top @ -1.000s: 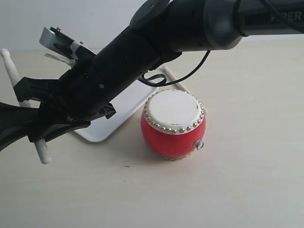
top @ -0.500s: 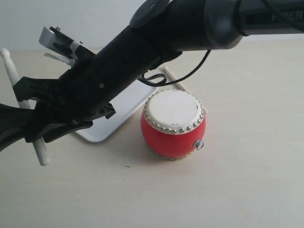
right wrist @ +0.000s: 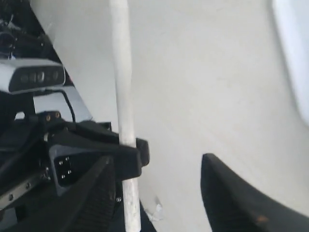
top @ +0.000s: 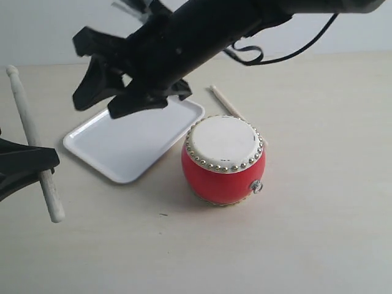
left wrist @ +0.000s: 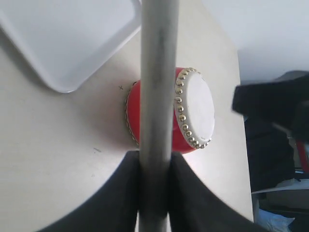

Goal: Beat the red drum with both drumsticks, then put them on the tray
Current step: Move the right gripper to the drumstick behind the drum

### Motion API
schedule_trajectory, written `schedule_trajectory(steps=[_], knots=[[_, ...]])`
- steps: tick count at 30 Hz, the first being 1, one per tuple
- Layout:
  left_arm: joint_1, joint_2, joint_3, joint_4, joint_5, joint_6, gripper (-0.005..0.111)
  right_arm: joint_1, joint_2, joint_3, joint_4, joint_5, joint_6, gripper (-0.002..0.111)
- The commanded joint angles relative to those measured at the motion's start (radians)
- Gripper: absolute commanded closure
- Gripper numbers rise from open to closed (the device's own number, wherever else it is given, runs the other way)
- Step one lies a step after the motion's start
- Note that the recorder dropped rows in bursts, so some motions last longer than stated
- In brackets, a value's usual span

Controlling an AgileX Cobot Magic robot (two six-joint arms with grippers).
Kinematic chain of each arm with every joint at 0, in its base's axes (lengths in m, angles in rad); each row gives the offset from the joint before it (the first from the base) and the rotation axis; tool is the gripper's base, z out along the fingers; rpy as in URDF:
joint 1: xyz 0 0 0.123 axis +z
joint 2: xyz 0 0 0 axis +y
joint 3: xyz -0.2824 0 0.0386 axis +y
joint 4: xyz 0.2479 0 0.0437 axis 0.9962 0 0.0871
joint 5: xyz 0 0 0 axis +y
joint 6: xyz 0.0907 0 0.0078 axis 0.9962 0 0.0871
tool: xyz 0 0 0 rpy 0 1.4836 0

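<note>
My left gripper [left wrist: 154,162] is clamped on one drumstick [left wrist: 158,72], which passes straight between the jaws, held nearer the end away from its rounded tip. Just beyond that stick, out from the jaws, sits the red drum [left wrist: 159,116], and off to one side of it the tray [left wrist: 72,43]. My right gripper [top: 95,109] stands wide apart with nothing between the jaws. It hangs over bare table between the held stick and the tray. The other drumstick [top: 228,105] lies on the table [top: 318,233] behind the drum, well apart from both sets of jaws and, as far as I can tell, just off the tray's corner. I judge this is the gathering step before the drumming. Next I'd keep hold of the left stick and go for the stray one with my right gripper. I can read no brand, label or writing anywhere.
</note>
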Motion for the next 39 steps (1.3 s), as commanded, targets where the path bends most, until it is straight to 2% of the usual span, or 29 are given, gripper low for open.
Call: schedule_trajectory(steps=[1,9,13,18,22,29,36,39], knots=[[-0.005,-0.002,0.004,0.011,0.026,0.006,0.107,-0.108,-0.056,-0.006,-0.06,-0.023,0.002,0.056],[-0.005,-0.002,0.004,0.011,0.032,0.006,0.107,-0.342,-0.05,-0.006,-0.162,-0.049,0.054,0.057],[-0.005,-0.002,0.004,0.013,0.04,-0.002,0.107,-0.419,-0.022,-0.029,-0.267,-0.059,0.089,0.057],[-0.005,-0.002,0.004,0.046,0.048,-0.047,0.107,-0.427,0.063,-0.181,-0.624,0.031,0.262,0.062],[-0.005,-0.002,0.004,0.086,0.057,-0.082,0.107,-0.427,0.177,-0.317,-0.761,0.131,0.33,0.062],[-0.005,-0.002,0.004,0.19,0.078,-0.153,0.107,-0.392,0.336,-0.433,-0.852,0.264,0.362,0.062],[-0.005,-0.002,0.004,0.206,0.08,-0.155,0.107,-0.354,0.405,-0.433,-0.89,0.21,0.358,0.063],[-0.005,-0.002,0.004,0.22,0.085,-0.155,0.107,-0.34,0.414,-0.433,-0.905,0.135,0.358,0.069]])
